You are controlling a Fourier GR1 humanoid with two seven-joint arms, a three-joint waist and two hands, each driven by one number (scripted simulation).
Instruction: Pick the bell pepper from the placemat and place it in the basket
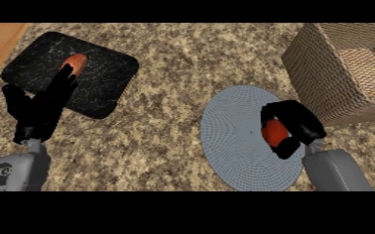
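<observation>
Right hand (291,129) curled round red bell pepper (275,132) above round grey placemat (234,129); woven basket (330,74) beside. Pepper judged light, stiff, smooth; grasp across its body. Left hand (40,106) open.

The counter (168,64) looks like speckled brown-and-cream granite, with a strip of plain, smooth wood (11,37) at its far left corner. The round placemat (238,129) is a grey-blue, finely ribbed weave, matt. The basket (330,69) has tan, closely woven wicker walls. The square black mat (102,79) looks like dark stone flecked with pale scratches. The bell pepper (275,131) is smooth red-orange.
</observation>
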